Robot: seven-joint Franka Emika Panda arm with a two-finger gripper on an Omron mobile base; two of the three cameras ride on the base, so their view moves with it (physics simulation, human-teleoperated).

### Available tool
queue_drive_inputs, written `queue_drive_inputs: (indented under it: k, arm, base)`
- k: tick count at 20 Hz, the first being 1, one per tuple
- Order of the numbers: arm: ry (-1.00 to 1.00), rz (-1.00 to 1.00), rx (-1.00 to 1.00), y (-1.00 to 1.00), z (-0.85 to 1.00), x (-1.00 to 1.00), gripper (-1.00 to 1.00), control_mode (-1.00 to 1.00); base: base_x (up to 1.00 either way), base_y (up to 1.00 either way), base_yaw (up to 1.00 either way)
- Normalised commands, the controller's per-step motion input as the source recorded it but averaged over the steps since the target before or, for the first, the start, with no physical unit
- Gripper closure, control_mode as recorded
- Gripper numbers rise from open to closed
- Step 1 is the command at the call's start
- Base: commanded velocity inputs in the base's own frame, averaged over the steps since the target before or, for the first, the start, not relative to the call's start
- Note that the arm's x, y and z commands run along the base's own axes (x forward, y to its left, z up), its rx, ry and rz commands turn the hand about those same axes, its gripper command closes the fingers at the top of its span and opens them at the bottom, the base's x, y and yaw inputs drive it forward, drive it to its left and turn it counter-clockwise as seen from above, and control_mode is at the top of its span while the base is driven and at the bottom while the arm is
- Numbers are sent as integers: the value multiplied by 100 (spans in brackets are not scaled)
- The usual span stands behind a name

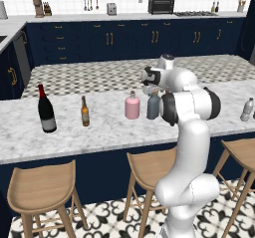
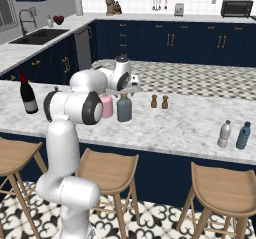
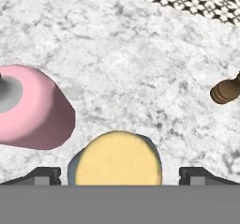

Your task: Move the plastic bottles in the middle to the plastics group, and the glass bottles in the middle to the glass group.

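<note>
Jaws spread wide, gripper (image 3: 119, 174) empty above squat slate-blue glass bottle with tan cap (image 3: 117, 160) | left to right on marble counter (image 1: 99, 132): dark wine bottle (image 1: 46, 110), slim amber bottle (image 1: 85, 112), squat pink bottle (image 1: 132, 106), slate-blue one | step: approach | next: descend, close on the neck.

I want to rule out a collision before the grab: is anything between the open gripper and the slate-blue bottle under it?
Nothing visible. The gripper hangs open right above the slate-blue bottle's tan cap, a finger either side. The pink bottle stands close beside it.
</note>
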Motion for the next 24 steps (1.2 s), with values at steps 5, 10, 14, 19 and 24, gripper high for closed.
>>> queue_drive_inputs:
  k: [5,10,14,19,24]
  arm:
    - [1,1,0,0,-1,0,100,-100]
    - [0,0,0,0,0,0,100,-100]
    - [-1,0,0,0,0,-4,100,-100]
    - [0,0,0,0,13,-54,100,-100]
    - [-2,0,0,1,45,-84,100,-100]
  base:
    - [0,0,0]
    - [0,0,0]
    - [0,0,0]
    - [0,0,0]
    - [0,0,0]
